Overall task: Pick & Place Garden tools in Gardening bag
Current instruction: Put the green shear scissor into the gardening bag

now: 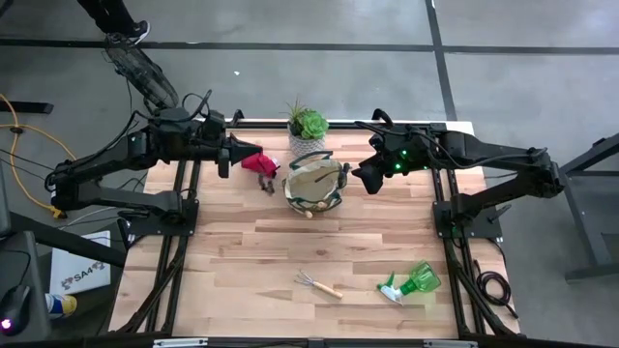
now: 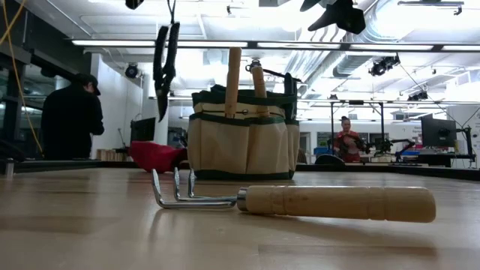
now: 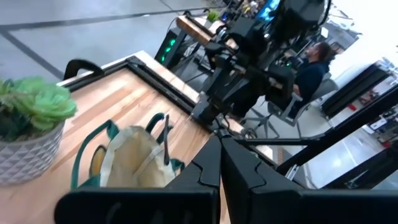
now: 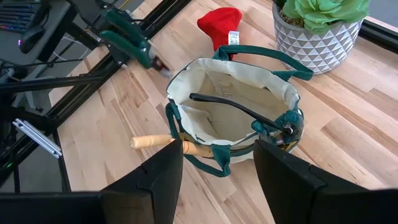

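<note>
The tan gardening bag [image 1: 314, 184] stood upright holding wooden-handled trowels [image 2: 233, 71]; red glove [image 1: 259, 162] beside it; rake [image 1: 318, 284] and green spray bottle [image 1: 411, 284] lay well apart.

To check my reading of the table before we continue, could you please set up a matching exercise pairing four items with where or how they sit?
Things:
1. hand rake
2. spray bottle
3. red glove
4. succulent

Places or states:
A. green, lying on its side near the front right corner
B. upright in a white pot behind the gardening bag
C. wooden handle, lying in front of the bag
D. beside the bag, on the left arm's side

Pairs: 1-C, 2-A, 3-D, 4-B
</note>
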